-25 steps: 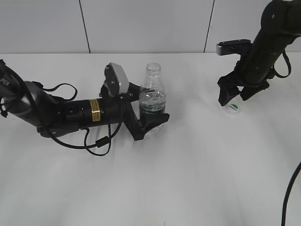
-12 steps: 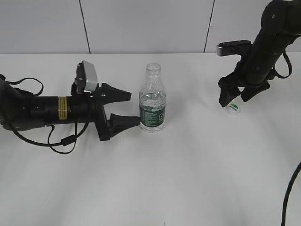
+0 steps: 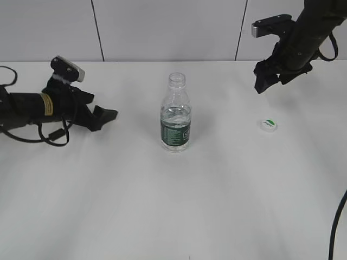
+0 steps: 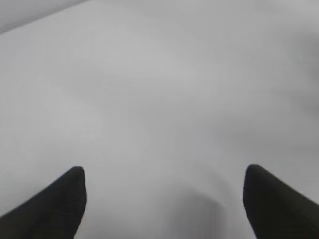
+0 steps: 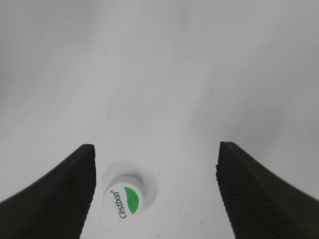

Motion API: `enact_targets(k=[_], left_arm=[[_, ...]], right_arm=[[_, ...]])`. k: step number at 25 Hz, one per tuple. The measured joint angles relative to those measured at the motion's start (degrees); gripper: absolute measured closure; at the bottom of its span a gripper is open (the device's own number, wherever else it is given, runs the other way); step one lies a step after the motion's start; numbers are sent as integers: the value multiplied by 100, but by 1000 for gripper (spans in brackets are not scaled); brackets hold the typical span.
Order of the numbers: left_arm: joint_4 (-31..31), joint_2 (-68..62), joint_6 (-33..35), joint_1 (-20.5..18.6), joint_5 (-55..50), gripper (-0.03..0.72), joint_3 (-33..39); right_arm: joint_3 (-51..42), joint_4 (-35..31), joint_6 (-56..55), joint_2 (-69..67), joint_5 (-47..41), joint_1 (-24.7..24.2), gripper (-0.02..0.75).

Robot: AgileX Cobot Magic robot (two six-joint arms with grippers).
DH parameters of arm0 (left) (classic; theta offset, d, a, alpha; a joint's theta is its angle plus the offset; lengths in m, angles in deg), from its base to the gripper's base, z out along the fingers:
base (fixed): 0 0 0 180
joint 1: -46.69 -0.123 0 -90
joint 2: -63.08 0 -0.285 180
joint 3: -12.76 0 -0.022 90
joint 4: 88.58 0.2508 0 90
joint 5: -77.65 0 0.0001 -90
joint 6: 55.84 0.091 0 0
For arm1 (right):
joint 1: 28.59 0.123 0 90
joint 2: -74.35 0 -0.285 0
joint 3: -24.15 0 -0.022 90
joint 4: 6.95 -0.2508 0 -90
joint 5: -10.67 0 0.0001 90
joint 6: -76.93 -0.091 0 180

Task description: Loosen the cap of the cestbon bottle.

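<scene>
The cestbon bottle (image 3: 175, 119) stands upright in the middle of the white table, its neck open with no cap on it. The white cap (image 3: 268, 125) with the green logo lies on the table to the right, apart from the bottle; it also shows in the right wrist view (image 5: 125, 199). My right gripper (image 3: 269, 80) is open and empty, raised above and behind the cap. My left gripper (image 3: 100, 111) is open and empty, low at the far left, well clear of the bottle. The left wrist view shows only bare table between its fingertips (image 4: 70, 191).
The white table (image 3: 173, 206) spreads in all directions. A pale panelled wall (image 3: 162, 27) runs along the back edge. Cables trail from the left arm (image 3: 32, 108).
My left gripper has let go of the bottle and drawn back to the left. My right gripper has risen away from the cap, which stays on the table.
</scene>
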Motion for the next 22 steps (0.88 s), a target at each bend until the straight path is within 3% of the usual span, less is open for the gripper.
enact_targets(k=[10, 17, 22], left_arm=[[-630, 927, -2, -6, -4077, 109, -944], [-1978, 1000, 172, -6, -7130, 109, -1746], [-3443, 1000, 1399, -72, -8906, 109, -2468]], right_arm=[[749, 508, -428, 0, -331, 0, 167], [1725, 1093, -923, 0, -1539, -98, 168], [2127, 1079, -946, 0, -2093, -370, 169]])
